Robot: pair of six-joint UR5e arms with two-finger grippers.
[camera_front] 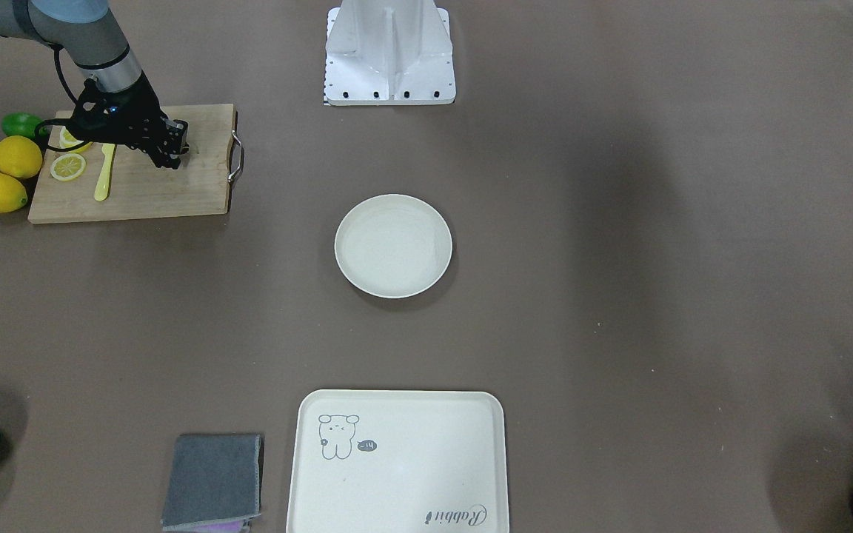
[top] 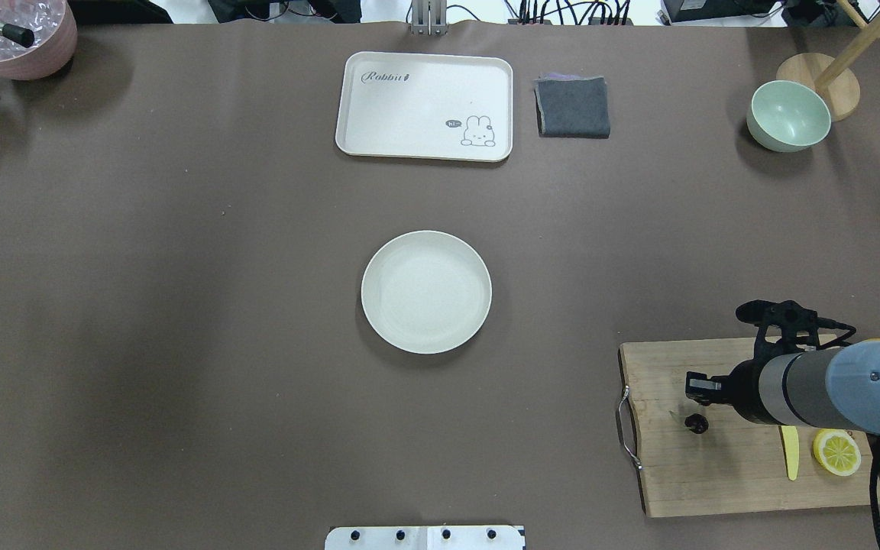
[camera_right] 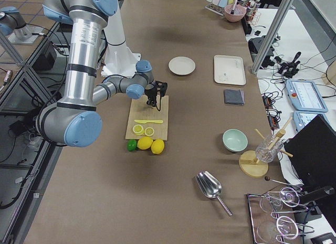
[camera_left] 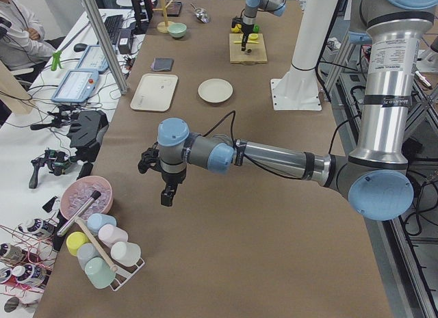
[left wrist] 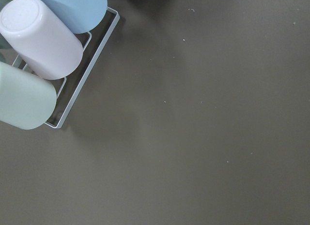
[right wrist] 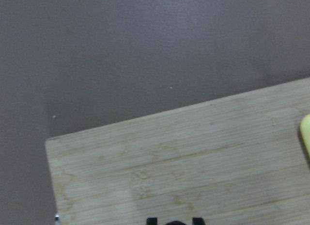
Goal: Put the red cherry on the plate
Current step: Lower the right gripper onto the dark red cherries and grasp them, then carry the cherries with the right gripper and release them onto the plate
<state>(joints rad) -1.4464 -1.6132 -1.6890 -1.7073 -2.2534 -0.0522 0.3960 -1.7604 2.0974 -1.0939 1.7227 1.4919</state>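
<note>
Right gripper is low over the cutting board, lower right of the overhead view. The red cherry is between the gripper's fingertips, over the board's handle end, well clear of the yellow knife and the lemon slice.

Risks as I see them:
- The cherry is tiny, round and glossy. An off-centre pinch could squirt it out sideways and send it rolling across the board.
- Catching only a stem would leave the pair dangling, and it could swing loose on the carry. The plate is well apart, mid-frame.
- Going too low drives the tips into the wood.
- A release near the plate's rim could let it roll off onto the worktop.

Gripper state: the right wrist view shows two fingertips at the bottom edge with a narrow gap and a dark blob between them, likely the cherry. I can't tell whether it's pinched or just straddled.

The left gripper is parked at the far end of the worktop near the cup rack. I can't tell how far open it is.
</note>
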